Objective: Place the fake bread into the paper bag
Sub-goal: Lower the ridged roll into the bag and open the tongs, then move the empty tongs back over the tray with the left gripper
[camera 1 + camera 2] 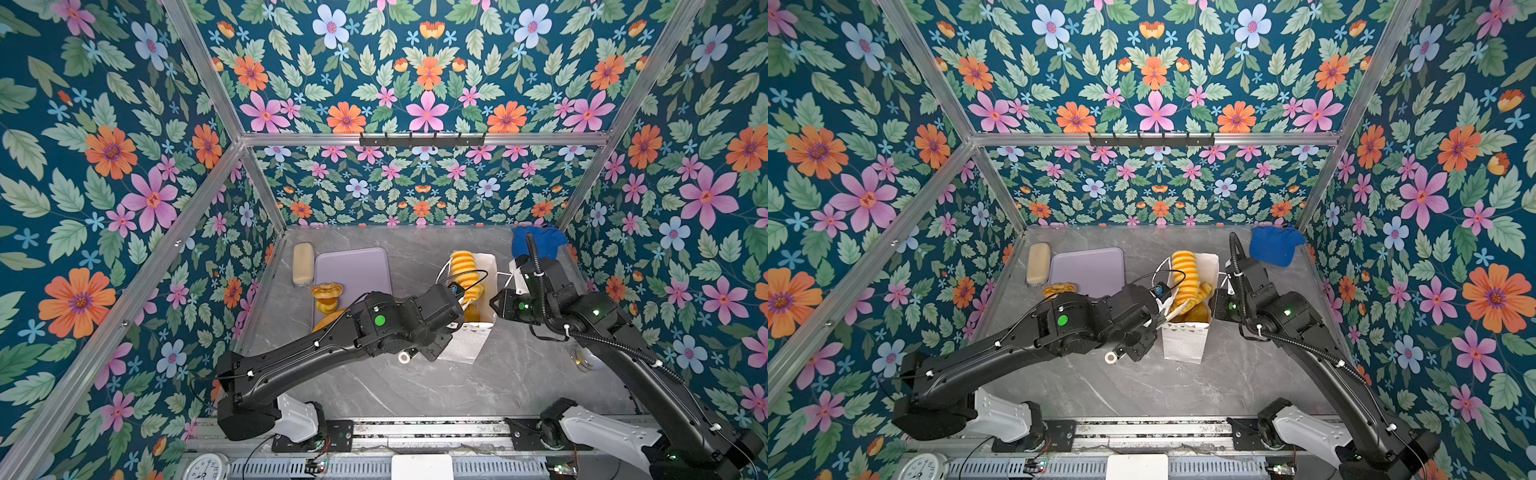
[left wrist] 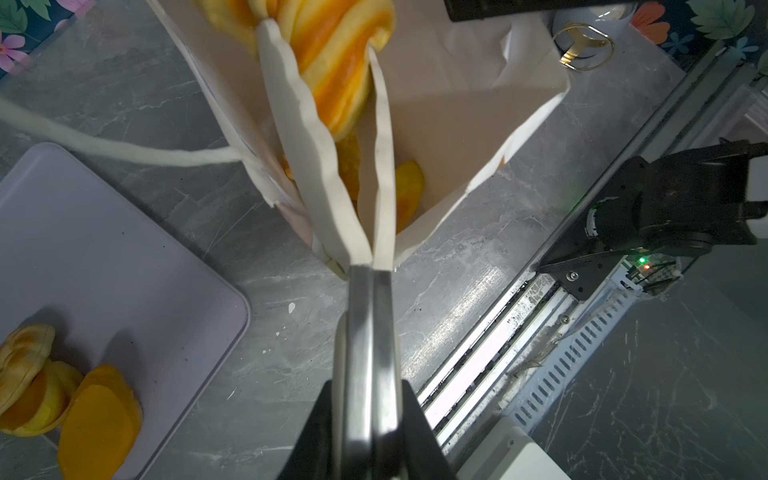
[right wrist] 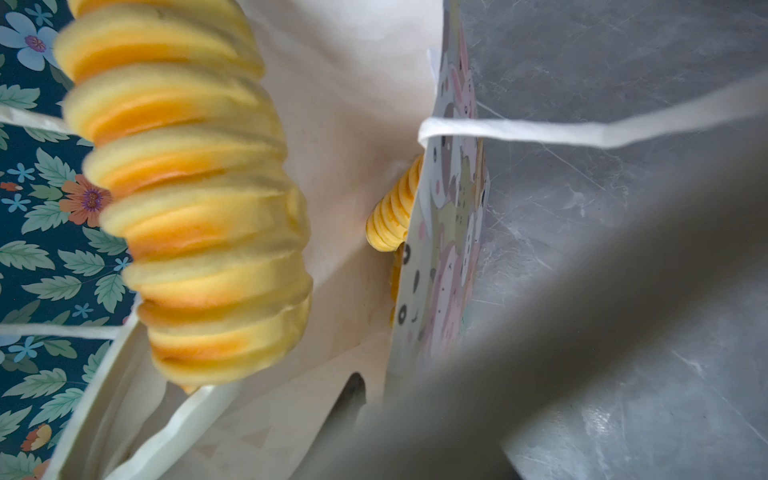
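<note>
Left jaws grip tongs holding a striped loaf (image 2: 336,70) at the paper bag's (image 2: 457,137) mouth; right jaws straddle its rim, hold unclear; pastries (image 2: 95,419) on the tray (image 2: 104,249) await packing.

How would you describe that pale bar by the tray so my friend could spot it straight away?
Find the lilac tray at the far left of the grey table. The pale bar lies on the table just beside the tray's left edge. Unlike the golden-orange pastries at the tray's near corner, it is dull beige and smooth, without ridges.
</note>
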